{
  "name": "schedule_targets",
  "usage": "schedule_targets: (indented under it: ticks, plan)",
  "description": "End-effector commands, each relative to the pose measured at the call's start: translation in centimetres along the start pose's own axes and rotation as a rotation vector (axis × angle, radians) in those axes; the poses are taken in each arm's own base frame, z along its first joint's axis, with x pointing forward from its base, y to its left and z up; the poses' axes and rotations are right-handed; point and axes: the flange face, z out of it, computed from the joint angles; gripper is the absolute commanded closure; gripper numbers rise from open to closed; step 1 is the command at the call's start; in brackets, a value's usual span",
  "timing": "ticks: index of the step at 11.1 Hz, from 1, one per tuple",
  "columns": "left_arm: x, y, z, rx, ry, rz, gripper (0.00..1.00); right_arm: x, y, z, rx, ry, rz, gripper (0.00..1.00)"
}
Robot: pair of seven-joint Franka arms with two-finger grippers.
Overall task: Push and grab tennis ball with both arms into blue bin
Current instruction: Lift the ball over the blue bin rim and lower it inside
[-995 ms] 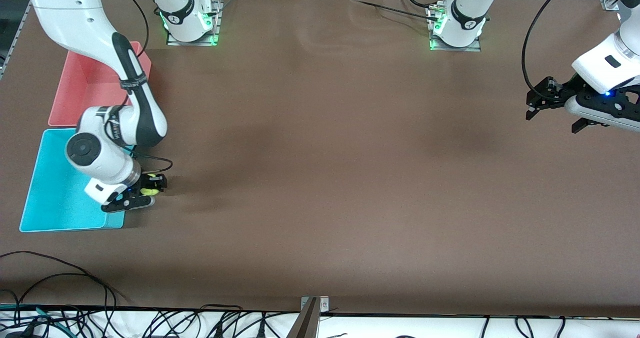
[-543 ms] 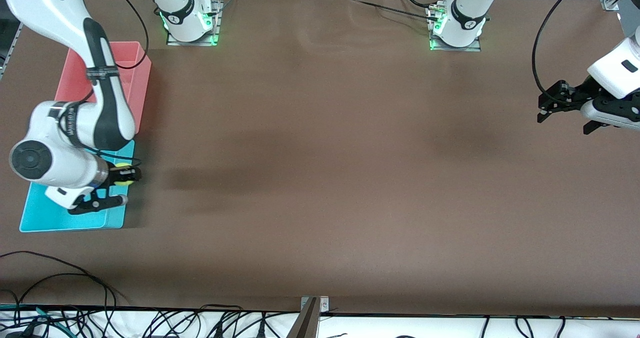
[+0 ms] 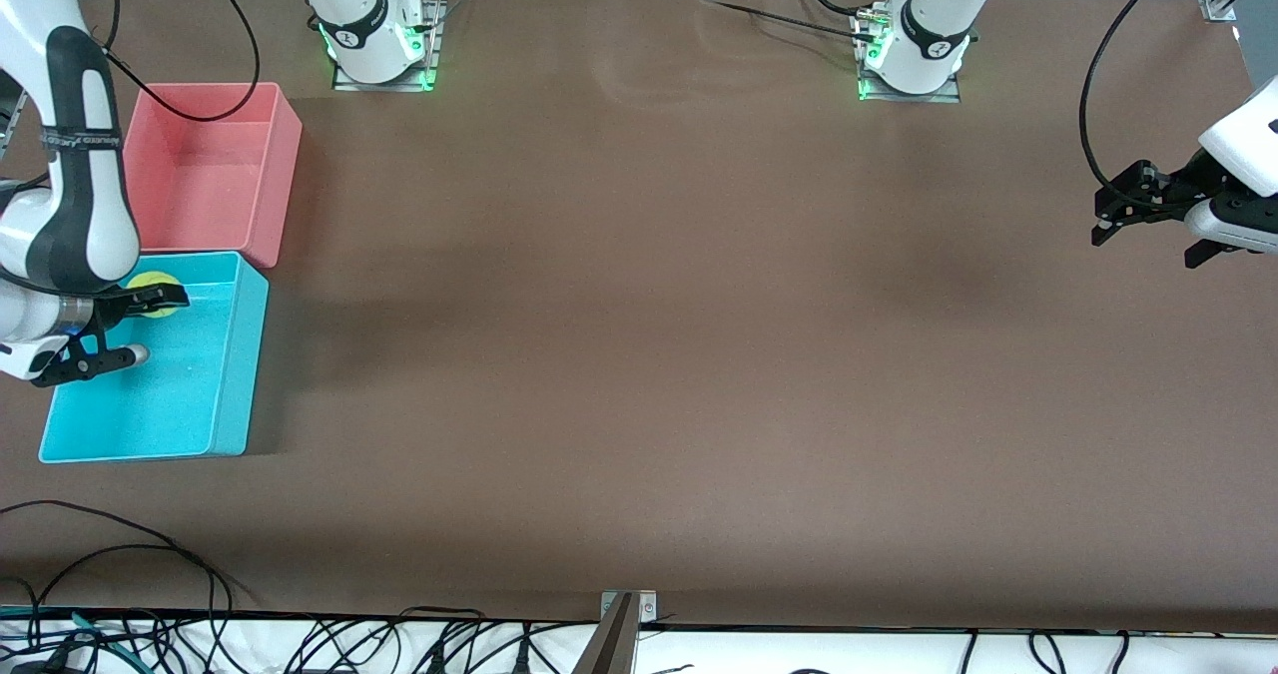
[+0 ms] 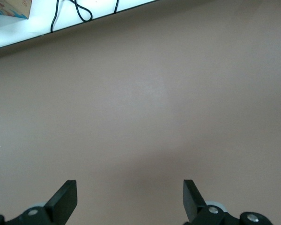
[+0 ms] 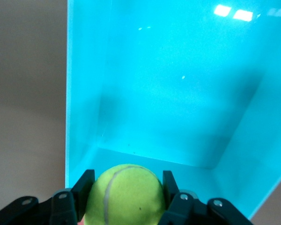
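The yellow-green tennis ball [image 3: 152, 283] hangs over the inside of the blue bin [image 3: 170, 399], near the wall that adjoins the pink bin. My right gripper [image 3: 160, 295] is shut on it. In the right wrist view the ball [image 5: 126, 194] fills the gap between the black fingers [image 5: 83, 185] of the right gripper [image 5: 126, 182], with the blue bin's floor and walls [image 5: 178, 93] below. My left gripper [image 3: 1146, 245] hangs open over bare table at the left arm's end. The left wrist view shows the left gripper [image 4: 129, 194] with nothing between its fingers.
A pink bin [image 3: 285, 155] stands touching the blue bin, farther from the front camera. The two arm bases [image 3: 379, 40] [image 3: 914, 50] stand along the table's edge farthest from the camera. Loose black cables [image 3: 150, 554] lie at the nearest edge.
My right arm carried the tennis ball from beside the blue bin's wall to over its inside. The left gripper drew back toward its end of the table, still open.
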Motion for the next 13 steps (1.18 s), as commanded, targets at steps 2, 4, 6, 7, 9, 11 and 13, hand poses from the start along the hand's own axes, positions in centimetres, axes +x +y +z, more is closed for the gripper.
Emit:
schedule_targets:
  ticks: [2,4,6,7,9,11,13]
  plan:
    - [0.5,-0.4,-1.3,0.014,0.006,0.022,0.0,-0.9,2.7,7.5,0.224,-0.012,-0.051,0.68]
    - [0.3,-0.8,-1.3,0.013,0.003,0.016,0.0,-0.9,3.4,8.7,0.246,-0.004,-0.039,0.67]
    - [0.2,-1.1,-0.9,0.012,-0.004,0.011,0.0,-0.9,3.9,10.6,0.293,0.0,-0.04,0.67]
    - [0.3,-1.1,-0.6,0.01,-0.009,0.011,0.0,-1.1,4.5,11.3,0.308,0.002,-0.034,0.65]
    - [0.3,-1.3,-0.7,0.011,-0.007,0.008,0.0,-1.0,4.5,11.3,0.311,0.005,-0.032,0.32]
    - [0.3,-1.3,-0.5,0.01,-0.01,0.008,0.0,-0.8,4.2,11.2,0.357,0.039,-0.01,0.0]
    - [0.2,-1.4,-0.4,0.01,-0.012,0.008,0.0,-0.8,4.2,11.1,0.36,0.039,-0.009,0.0]
